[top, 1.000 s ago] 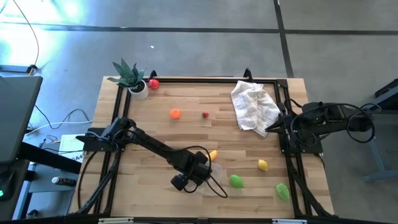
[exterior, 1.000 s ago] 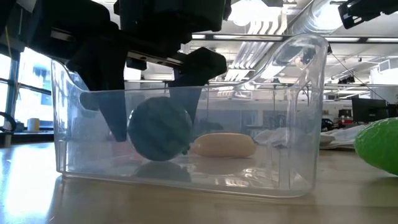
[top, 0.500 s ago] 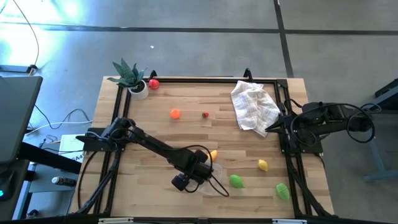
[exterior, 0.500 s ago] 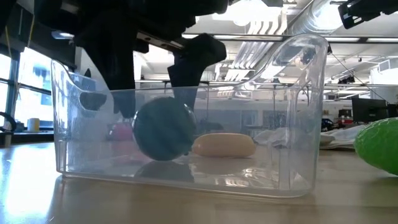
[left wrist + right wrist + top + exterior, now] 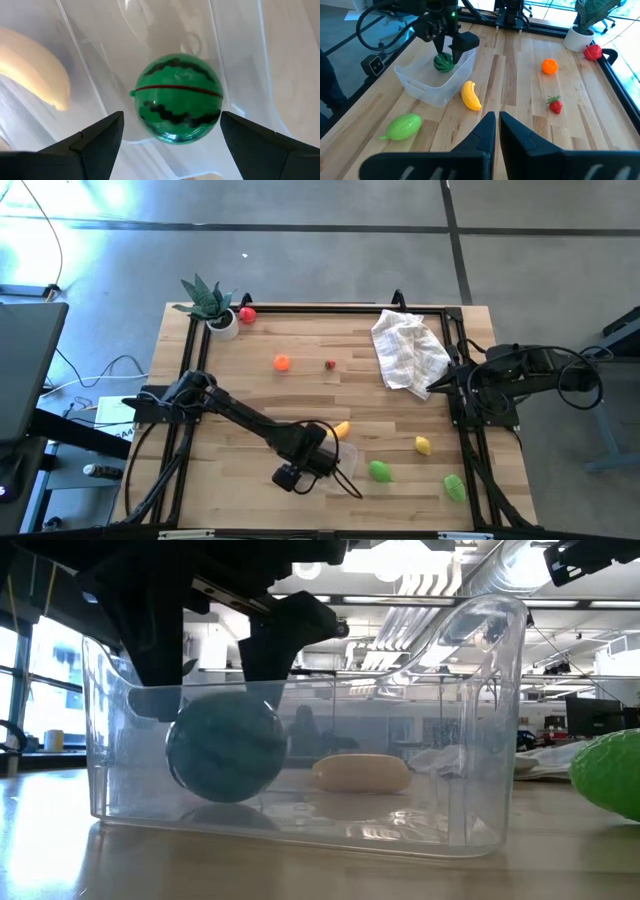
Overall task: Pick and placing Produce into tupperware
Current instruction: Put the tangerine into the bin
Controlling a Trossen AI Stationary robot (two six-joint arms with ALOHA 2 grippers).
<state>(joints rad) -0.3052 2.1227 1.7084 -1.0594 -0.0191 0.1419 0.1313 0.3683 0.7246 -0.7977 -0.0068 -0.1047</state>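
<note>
One piece in: round green striped toy watermelon (image 5: 178, 98) lies inside clear plastic rectangular tupperware (image 5: 427, 86).
Left gripper (image 5: 172, 137): fingers spread, above the melon, holding nothing.
Right gripper (image 5: 497, 125): fingers together, parked at table's right edge.
Left outside: yellow toy banana (image 5: 470, 95), green pieces, lemon, orange, strawberry.

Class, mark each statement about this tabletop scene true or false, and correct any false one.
1. The toy watermelon lies inside the tupperware. True.
2. The left hand is shut on the watermelon. False: its fingers stand open on either side of it.
3. The banana is in the tupperware. False: it lies on the table beside it.
4. The right hand is shut and holds nothing. True.
5. The orange sits on the white cloth. False: it rests on bare wood, apart from the cloth.
</note>
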